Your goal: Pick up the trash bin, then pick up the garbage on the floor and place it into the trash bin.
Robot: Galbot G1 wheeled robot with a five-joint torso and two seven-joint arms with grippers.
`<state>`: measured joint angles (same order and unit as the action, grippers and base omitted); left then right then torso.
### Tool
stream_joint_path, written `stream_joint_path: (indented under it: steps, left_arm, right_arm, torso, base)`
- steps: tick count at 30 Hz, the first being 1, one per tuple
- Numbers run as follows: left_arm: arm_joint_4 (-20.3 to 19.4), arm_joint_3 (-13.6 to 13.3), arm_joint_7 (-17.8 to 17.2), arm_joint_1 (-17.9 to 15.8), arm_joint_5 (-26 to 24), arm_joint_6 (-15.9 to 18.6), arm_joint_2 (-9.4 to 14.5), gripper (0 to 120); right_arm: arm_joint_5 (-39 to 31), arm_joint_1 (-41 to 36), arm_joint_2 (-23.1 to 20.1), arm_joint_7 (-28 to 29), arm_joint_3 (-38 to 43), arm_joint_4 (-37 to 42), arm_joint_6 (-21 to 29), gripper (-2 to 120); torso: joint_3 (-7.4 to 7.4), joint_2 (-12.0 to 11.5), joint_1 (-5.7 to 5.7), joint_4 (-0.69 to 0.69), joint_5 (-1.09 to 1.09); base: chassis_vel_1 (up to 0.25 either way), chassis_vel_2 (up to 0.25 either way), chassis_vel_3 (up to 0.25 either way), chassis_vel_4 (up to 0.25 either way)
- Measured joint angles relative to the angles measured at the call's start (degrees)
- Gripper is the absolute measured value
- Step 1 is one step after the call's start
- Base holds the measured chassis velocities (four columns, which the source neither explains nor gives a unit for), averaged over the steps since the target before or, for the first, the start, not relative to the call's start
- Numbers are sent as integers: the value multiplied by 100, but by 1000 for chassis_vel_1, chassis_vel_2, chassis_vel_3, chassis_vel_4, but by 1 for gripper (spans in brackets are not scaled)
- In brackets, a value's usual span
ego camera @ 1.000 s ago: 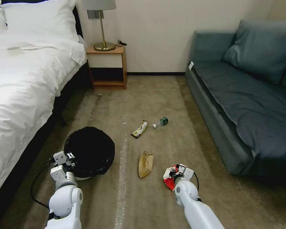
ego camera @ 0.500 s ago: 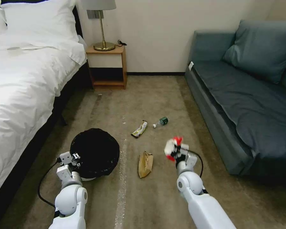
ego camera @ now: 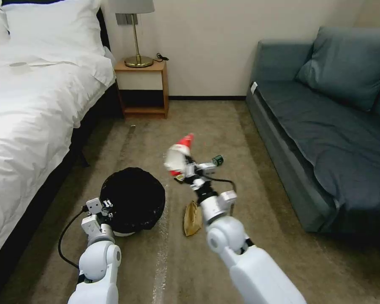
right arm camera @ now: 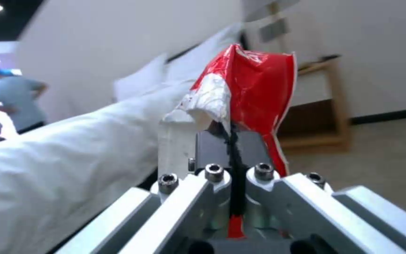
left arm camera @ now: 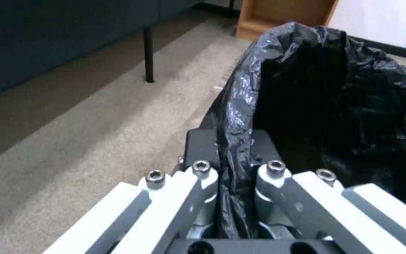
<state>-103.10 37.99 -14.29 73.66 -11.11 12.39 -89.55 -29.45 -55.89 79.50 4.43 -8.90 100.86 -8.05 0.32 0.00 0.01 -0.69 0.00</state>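
- Head view: the trash bin, round and white with a crinkled black liner, stands on the carpet at the left gripper, whose jaws are pinched tight on the rim and liner at the near edge.
- Right gripper is raised above the floor, ahead and to the right of the bin mouth, clamped on the red snack packet; the packet's red-and-white crumpled foil stands up beyond the fingertips.
- To finish this step well, I judge the right arm should carry the packet fully over the black opening before letting go, since the light foil could drift past the rim.
- Brown paper bag lies on the carpet below the right forearm.
- Small bottle lies just right of the right gripper.
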Motion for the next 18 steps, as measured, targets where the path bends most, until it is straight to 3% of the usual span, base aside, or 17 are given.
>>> stream_joint_path:
  steps: [18]
  left_arm:
    - [-12, -119, 29, 25, 37, -4, -52, 5]
  right_arm:
    - [158, 469, 472, -597, -827, -1457, -708, 0]
  torso:
    - [0, 0, 0, -1, 0]
  base:
    - [0, 0, 0, 0]
